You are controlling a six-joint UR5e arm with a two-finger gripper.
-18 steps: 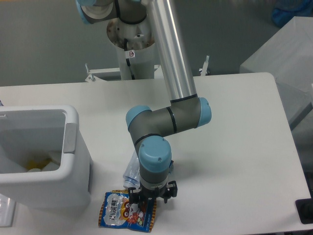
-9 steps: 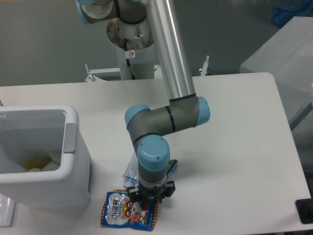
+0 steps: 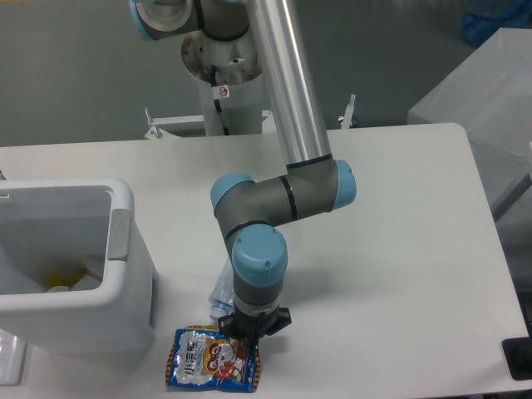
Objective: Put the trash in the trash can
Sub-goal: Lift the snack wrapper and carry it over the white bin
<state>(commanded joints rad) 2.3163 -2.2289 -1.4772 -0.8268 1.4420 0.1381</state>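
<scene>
Blue-and-orange snack bag (image 3: 209, 368) lies on the surface just below my tool (image 3: 248, 332); whether the tool pinches its upper edge, I cannot tell. Lift gently before swinging toward the trash can (image 3: 125, 249).

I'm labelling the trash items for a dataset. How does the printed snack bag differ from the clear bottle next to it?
The blue-and-orange cartoon-printed snack bag lies flat and mostly in full view; the crushed clear plastic bottle is largely hidden behind the arm. The bag is opaque and brightly printed; the bottle is see-through and bluish. The gripper sits at the bag's upper right corner, not on the bottle. Both lie on the white table, outside the white plastic bin.
</scene>
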